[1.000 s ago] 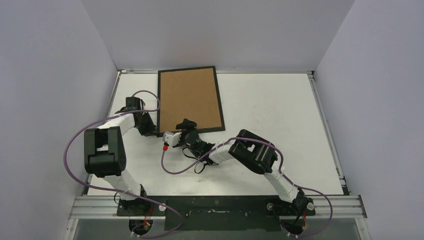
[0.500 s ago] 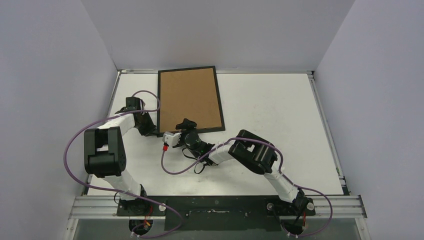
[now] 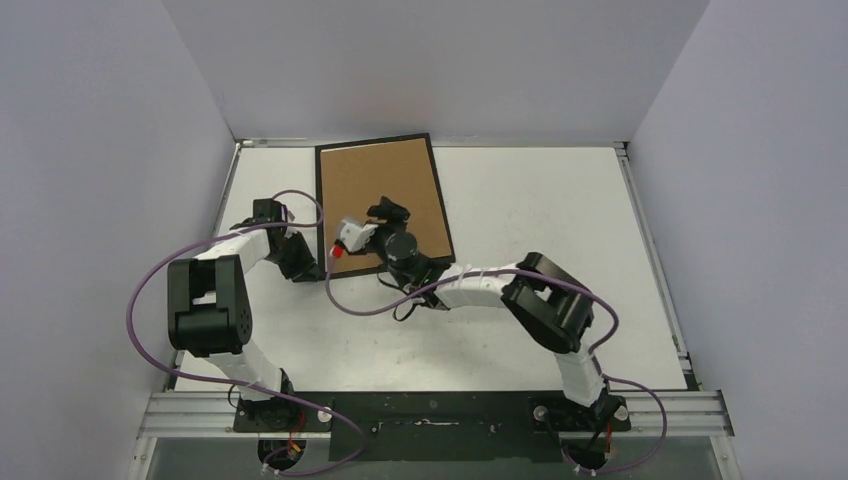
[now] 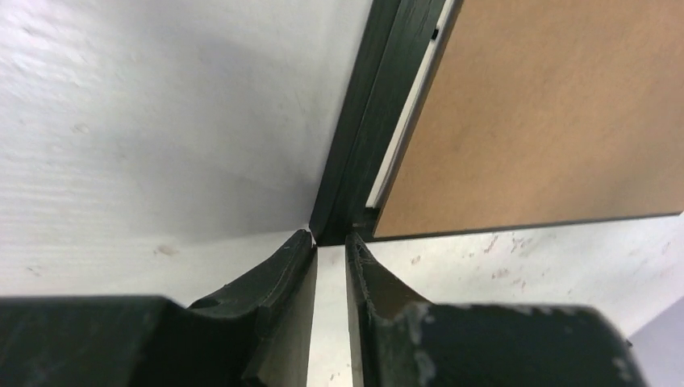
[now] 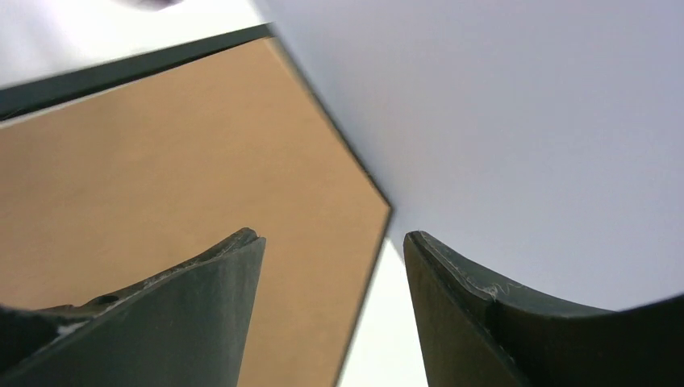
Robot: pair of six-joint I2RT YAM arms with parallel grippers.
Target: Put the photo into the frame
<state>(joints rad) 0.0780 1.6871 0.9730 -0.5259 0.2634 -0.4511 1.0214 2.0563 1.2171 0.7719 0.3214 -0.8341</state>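
Cardboard backing [image 3: 375, 190], plain brown, is facing up inside the frame [image 3: 319, 200], which is lying face down on the white counter [image 3: 540, 200]. It is sitting slightly askew, with its far edge close against the foot of the lilac back wall [image 3: 430, 70]. From where I am standing, the left hand [image 3: 312, 268] is sitting low on the counter right at the frame's near left corner. In its own wrist view the two dark fingers [image 4: 282, 266] are standing only a sliver apart, with bare counter showing through the slit. The corner of the black rail [image 4: 355, 161] is lying just past the tips, and nothing is being pinched between them. Along that same left rail a thin pale strip [image 4: 403, 129] is peeking out between the black wood and the brown board. I cannot tell whether that strip is the photo's edge, and the print itself is not showing from this side. The right hand [image 3: 388, 212] is hovering above the near half of the frame, over the backing. Its fingers [image 5: 202, 314] are spreading wide and gripping nothing. Its wrist camera is looking across the brown board towards the frame's far rail [image 5: 121, 68] and the wall beyond. A purple cable [image 3: 370, 308] is looping down from that wrist onto the counter just nearer than the frame.
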